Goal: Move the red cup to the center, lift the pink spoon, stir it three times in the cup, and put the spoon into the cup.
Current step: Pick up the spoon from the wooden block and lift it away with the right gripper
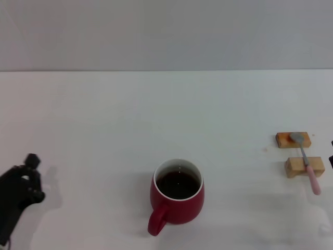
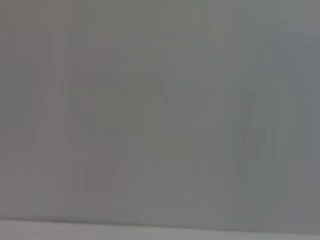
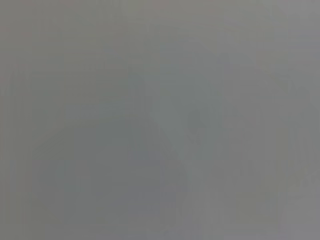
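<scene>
The squat red cup [image 1: 177, 199] holds dark liquid; the left gripper's [image 1: 21, 190] jaw state is unclear.

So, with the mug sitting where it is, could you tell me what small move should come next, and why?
Probably the right arm should reach for the pink-handled metal spoon. The squat dark-red ceramic mug already stands near the table's centre, while the spoon lies untouched across two small wooden blocks at the right. The left gripper sits far left, away from both.
</scene>
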Robot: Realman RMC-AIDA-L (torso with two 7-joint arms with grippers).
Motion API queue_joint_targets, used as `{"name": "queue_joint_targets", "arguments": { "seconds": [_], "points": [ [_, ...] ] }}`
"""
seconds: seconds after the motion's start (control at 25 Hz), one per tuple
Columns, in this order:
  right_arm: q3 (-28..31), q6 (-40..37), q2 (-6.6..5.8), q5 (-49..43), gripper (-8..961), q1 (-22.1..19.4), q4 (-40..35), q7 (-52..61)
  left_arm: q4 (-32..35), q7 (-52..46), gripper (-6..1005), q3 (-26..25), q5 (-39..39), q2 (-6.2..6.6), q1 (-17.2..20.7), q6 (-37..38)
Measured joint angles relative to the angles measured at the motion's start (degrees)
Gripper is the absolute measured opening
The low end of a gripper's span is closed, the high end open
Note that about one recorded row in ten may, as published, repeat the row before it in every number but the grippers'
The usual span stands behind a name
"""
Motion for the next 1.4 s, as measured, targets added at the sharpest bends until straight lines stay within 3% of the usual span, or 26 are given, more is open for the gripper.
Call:
{"name": "queue_joint_targets", "arguments": {
  "seconds": [0.24,0.96,1.4],
  "points": [
    [0.22,1.80,0.00,-0.01,636,0.06,0.36,0.01,2.10,-0.01,-2,-2.91,-0.06,0.04,1.02,2.07],
    [0.00,5.78,0.27,0.28,637,-4.76,1.05,2.44,4.52,-0.15,-2,-2.81,0.33,0.04,-0.85,0.93],
    [0.26,11.08,0.22,0.28,637,-4.20,1.03,2.65,5.35,-0.42,-2,-2.51,0.36,0.04,-1.42,0.91]
  ]
}}
